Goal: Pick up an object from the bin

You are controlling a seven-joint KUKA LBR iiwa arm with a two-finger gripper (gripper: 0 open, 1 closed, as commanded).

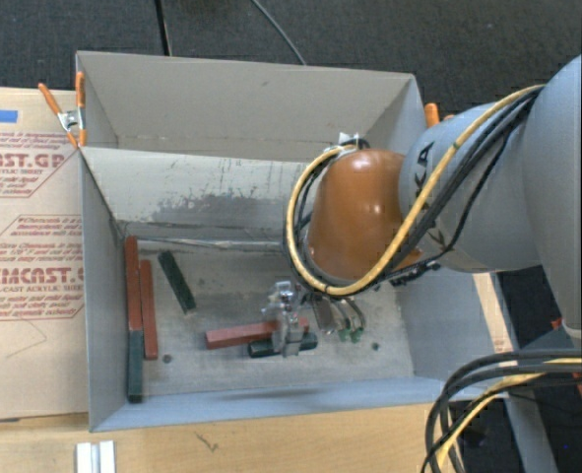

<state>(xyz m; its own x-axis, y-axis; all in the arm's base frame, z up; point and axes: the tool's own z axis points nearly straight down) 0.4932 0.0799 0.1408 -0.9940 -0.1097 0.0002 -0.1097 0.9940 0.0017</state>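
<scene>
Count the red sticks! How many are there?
3. Two lie side by side along the bin's left wall: the outer red stick and the inner red stick. The third red stick lies mid-floor, one end by the tool. The arm may hide more.

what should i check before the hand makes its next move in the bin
1. Hand position: the hand is low in the bin, at the right end of the red bar: ok.
2. Single target: a short dark green piece lies right against that end of the red bar and could get caught along with it: not ok.
3. Whether anything is already held in the hand: cannot tell.
4. Room to the front wall: the hand stands apart from it: ok.
5. Other things out of the way: the tilted dark green stick and the sticks by the left wall lie apart from the hand: ok.
</scene>
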